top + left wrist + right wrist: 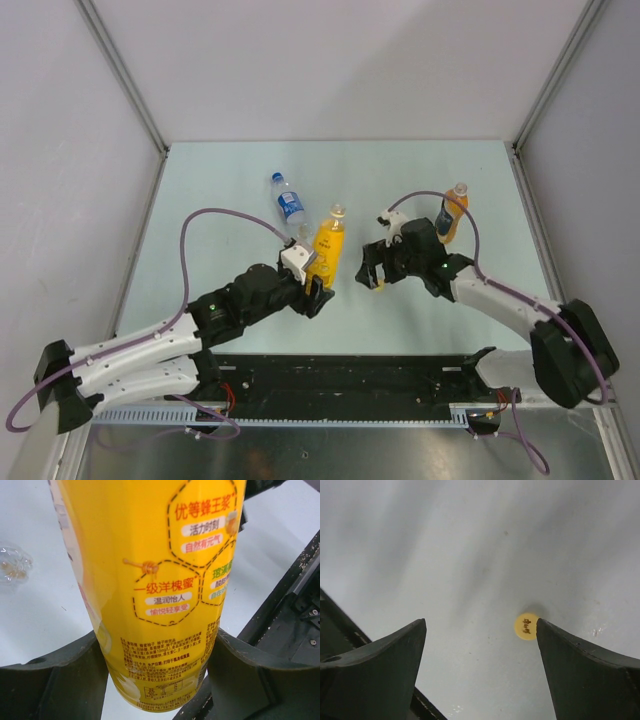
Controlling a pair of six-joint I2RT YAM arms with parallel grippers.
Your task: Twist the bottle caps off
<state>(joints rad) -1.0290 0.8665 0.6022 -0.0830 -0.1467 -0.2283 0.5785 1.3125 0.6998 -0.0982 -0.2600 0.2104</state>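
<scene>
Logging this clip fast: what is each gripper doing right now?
Left gripper: closed on the yellow bottle.
Right gripper: open, empty; the yellow cap lies on the table below it.

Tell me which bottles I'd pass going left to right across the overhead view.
Clear plastic bottle with a blue label → yellow plastic bottle → orange plastic bottle with a dark blue label.

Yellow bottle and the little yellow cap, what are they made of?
The yellow bottle: looks like plastic with a glossy printed skin; it shines softly and the print follows its curve. The yellow cap: probably plastic too, smooth and matte, a flat pale-yellow disc with small printed marks, lying on the table.
</scene>
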